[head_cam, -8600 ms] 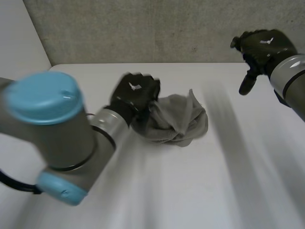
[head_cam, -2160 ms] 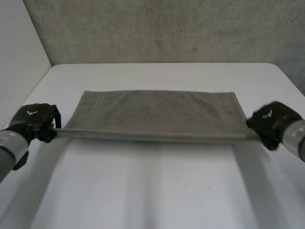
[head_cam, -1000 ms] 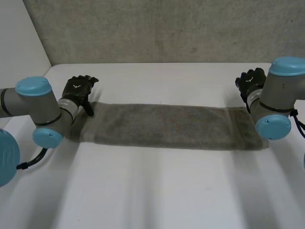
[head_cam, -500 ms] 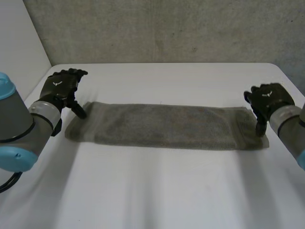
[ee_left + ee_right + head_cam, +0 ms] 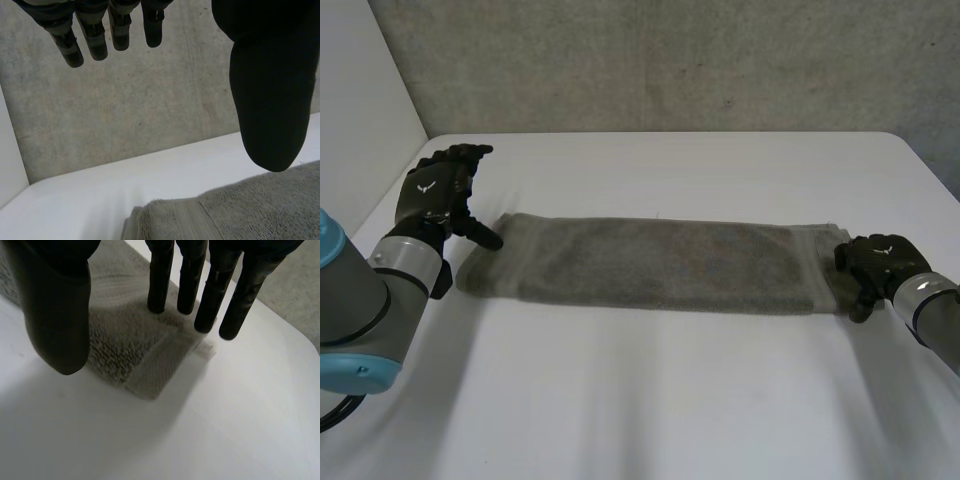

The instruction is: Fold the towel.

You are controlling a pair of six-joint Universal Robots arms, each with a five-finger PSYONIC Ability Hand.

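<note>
A long grey fuzzy towel (image 5: 660, 262) lies flat across the white table (image 5: 650, 400), folded into a thin strip. The black left hand (image 5: 435, 190) is at the towel's left end, its fingers (image 5: 95, 35) straight and far from the thumb (nothing is in it). The black right hand (image 5: 882, 262) is over a corner at the right end. Its fingers (image 5: 160, 280) are straight too, and it holds nothing.

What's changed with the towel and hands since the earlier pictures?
The grey towel, crumpled at first, was stretched flat between both hands, folded into a long strip and let go. Lately the black right hand came down toward the strip's near corner; the black left hand barely shifted. The strip stays flat on the white table.
</note>
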